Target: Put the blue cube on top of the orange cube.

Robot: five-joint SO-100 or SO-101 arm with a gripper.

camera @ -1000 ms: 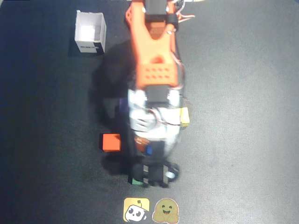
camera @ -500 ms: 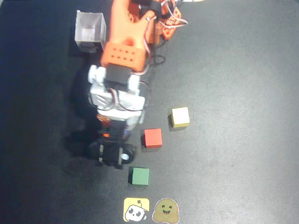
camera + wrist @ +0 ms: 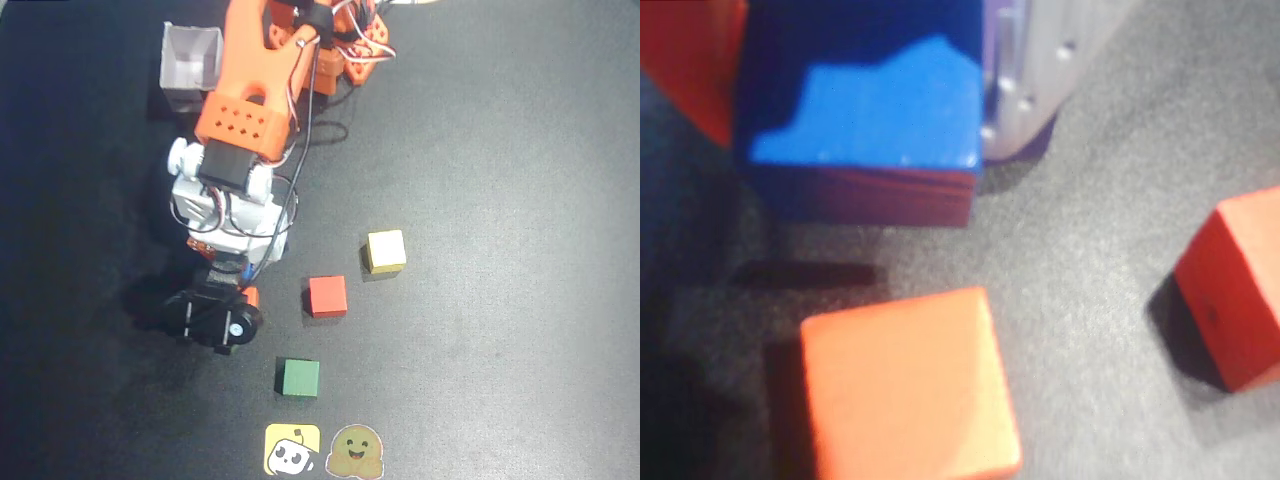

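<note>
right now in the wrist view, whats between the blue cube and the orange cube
Nothing solid: in the wrist view only a bare strip of dark mat, with a thin shadow line, separates the held blue cube from the orange cube below it.

Your orange arm [image 3: 262, 90] is reaching down from the top edge, its gripper [image 3: 215, 318] hanging left of the red-orange cube [image 3: 327, 296]; the jaws' state is not showing. A sliver of orange is peeking out beside the gripper. The yellow cube [image 3: 386, 250] is sitting up-right of the red-orange cube, the green cube [image 3: 298, 378] below-left. A white box [image 3: 190, 68] is standing far up-left.
</note>
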